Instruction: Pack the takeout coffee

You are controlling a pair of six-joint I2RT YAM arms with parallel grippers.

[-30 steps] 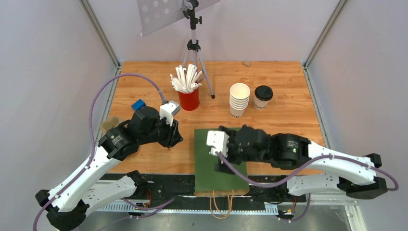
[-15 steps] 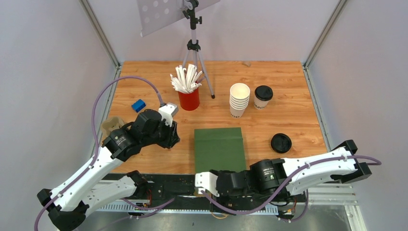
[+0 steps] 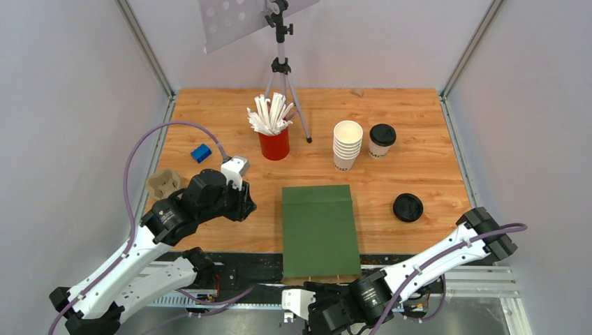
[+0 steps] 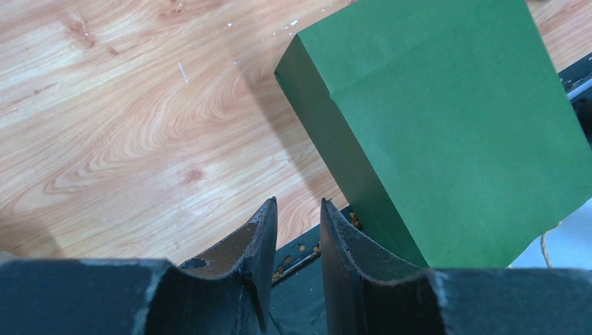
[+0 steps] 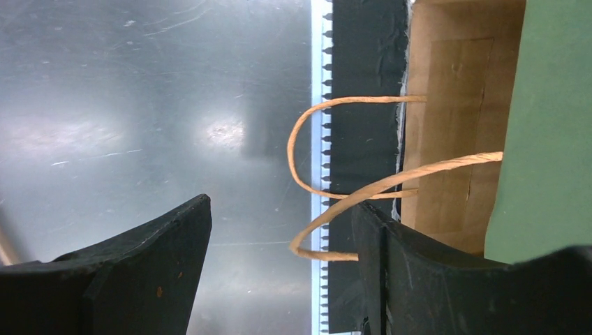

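Top external view: takeout coffee (image 3: pixel 381 140) far back right, well apart from both grippers. Left gripper (image 4: pixel 297 202) narrowly parted, empty; right gripper (image 5: pixel 283 202) spread wide, gripping nothing, above twine handles (image 5: pixel 391 185).

The left arm (image 3: pixel 119 272) and the right arm (image 3: pixel 433 262) have white plastic shells on the long links and round black housings at the joints. A thin lilac cable (image 3: pixel 167 125) leaves from just behind the left claw (image 4: pixel 297 209). A second lilac cable (image 3: pixel 509 226) leaves from behind the right claw (image 5: pixel 279 209). A small white camera block (image 3: pixel 235 169) sits behind each claw. The claw fingers (image 4: pixel 258 237) are matt black and curved, with scratched edges.
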